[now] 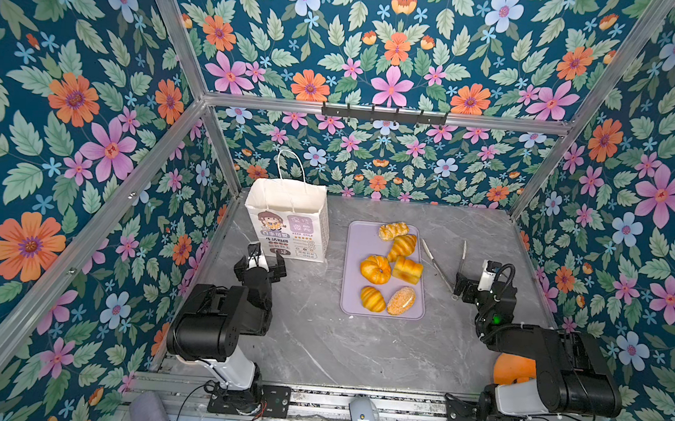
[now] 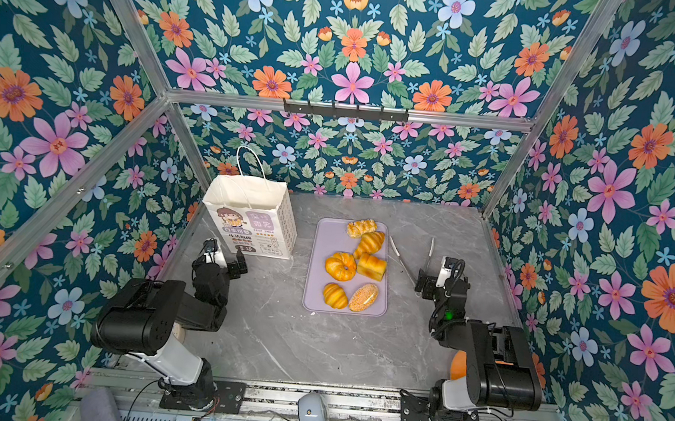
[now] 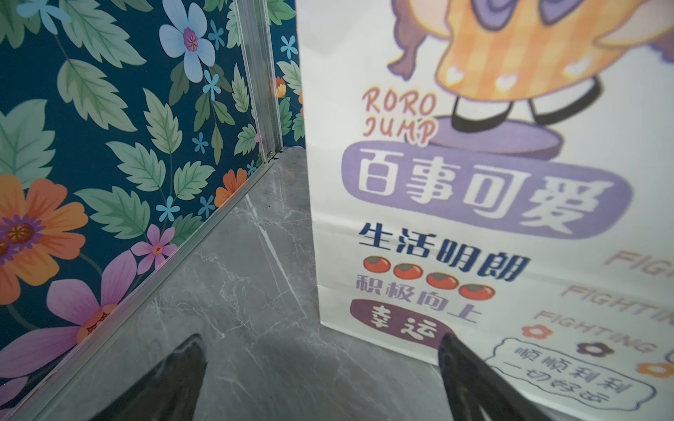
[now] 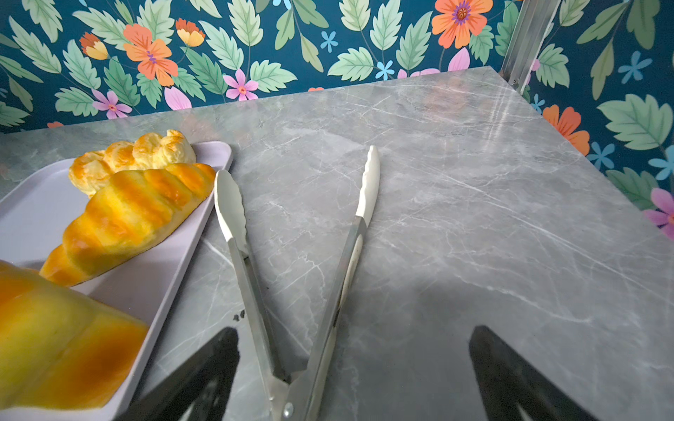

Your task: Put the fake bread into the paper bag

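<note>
Several glossy golden pieces of fake bread lie on a lilac tray (image 1: 356,242): a braided pastry (image 1: 393,231), a croissant (image 1: 402,246), a pumpkin bun (image 1: 375,269), a block loaf (image 1: 407,269) and a crumbed roll (image 1: 401,300). The white paper bag (image 1: 287,219) stands upright at the back left, mouth open. My left gripper (image 1: 268,257) is open and empty just in front of the bag's base (image 3: 401,328). My right gripper (image 1: 473,279) is open right of the tray, its fingers either side of the hinge of metal tongs (image 4: 239,255) without touching them.
The tongs (image 1: 437,266) lie spread on the grey marble table between the tray and my right gripper. An orange plush lump (image 1: 511,368) sits under the right arm. Floral walls with aluminium posts enclose the table on three sides.
</note>
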`<state>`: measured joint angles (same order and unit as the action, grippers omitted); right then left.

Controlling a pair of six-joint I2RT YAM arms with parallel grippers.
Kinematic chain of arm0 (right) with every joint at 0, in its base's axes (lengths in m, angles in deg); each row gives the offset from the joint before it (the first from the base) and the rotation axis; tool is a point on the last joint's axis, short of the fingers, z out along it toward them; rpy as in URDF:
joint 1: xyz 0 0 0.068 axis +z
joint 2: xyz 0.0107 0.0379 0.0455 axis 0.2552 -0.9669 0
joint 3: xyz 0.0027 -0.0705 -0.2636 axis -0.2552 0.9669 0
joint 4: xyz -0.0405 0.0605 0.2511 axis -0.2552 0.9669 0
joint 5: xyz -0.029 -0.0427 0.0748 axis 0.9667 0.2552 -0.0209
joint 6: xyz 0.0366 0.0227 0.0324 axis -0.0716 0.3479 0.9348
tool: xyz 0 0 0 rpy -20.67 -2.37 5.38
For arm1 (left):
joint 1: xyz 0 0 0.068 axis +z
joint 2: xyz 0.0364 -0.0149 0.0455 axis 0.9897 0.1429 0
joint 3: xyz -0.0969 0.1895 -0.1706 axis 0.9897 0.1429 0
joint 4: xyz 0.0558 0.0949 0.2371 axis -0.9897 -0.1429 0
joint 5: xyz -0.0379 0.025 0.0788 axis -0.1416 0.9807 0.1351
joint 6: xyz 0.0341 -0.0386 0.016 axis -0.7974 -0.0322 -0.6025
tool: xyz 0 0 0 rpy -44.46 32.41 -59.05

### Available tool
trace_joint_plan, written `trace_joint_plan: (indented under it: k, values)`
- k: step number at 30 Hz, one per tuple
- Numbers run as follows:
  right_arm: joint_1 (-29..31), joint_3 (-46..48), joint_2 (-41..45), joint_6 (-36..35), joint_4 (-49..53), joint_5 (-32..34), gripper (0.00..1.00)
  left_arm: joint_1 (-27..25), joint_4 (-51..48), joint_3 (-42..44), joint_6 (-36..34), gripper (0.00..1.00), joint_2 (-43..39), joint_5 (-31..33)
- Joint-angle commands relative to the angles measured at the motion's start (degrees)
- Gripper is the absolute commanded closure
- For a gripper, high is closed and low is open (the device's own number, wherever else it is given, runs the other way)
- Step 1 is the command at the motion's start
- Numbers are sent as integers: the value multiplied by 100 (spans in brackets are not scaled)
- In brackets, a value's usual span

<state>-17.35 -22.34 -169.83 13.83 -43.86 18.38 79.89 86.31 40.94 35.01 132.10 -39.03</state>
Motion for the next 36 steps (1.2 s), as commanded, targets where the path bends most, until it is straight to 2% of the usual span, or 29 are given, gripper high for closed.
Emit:
trace_joint_plan:
  k: [1, 3, 6, 9, 11, 14, 17, 21, 25, 28, 31, 36]
  values:
    - [3, 188, 103, -60, -451, 16, 1, 4, 8, 70, -70, 0, -223, -83]
    - [6, 402, 280, -10, -662, 135, 1, 4, -260, 107, -95, 0, -585, -114]
    - [14, 484, 760, 25, -432, 246, 1, 4, -1397, -57, 160, 0, -1343, 90]
    - [15, 168, 1516, 159, 903, 377, 1, 4, -1978, -87, 279, 0, -2063, 57]
    - [16, -125, 2015, 406, 1817, 562, 1, 4, -2803, -268, 728, 0, -2682, 363]
    - [9, -328, 2691, 1168, 2488, 823, 1, 4, -4506, -883, 1582, 0, -3328, 1148]
    - [-7, -665, 3395, 2471, 3635, 962, 1, 5, -5799, -1497, 1908, 0, -3682, 1105]
    - [-10, -1152, 3917, 2664, 4647, -3, 1, 6, -6649, -2007, 2126, 0, -3989, 379]
    - [-12, -1475, 4171, 2884, 5673, -13, 1, 4, -6913, -2327, 2110, 0, -4151, -870]
    - [-12, -1839, 4054, 2849, 6604, -99, 1, 4, -6895, -2503, 2028, 0, -4165, -1838]
    - [-15, -2059, 3891, 2690, 7087, -479, 1, -11, -6887, -2684, 2011, 0, -4097, -2702]
    - [-5, -2459, 3291, 2313, 7760, -1116, 4, -298, -6878, -2819, 1870, 0, -4062, -3376]
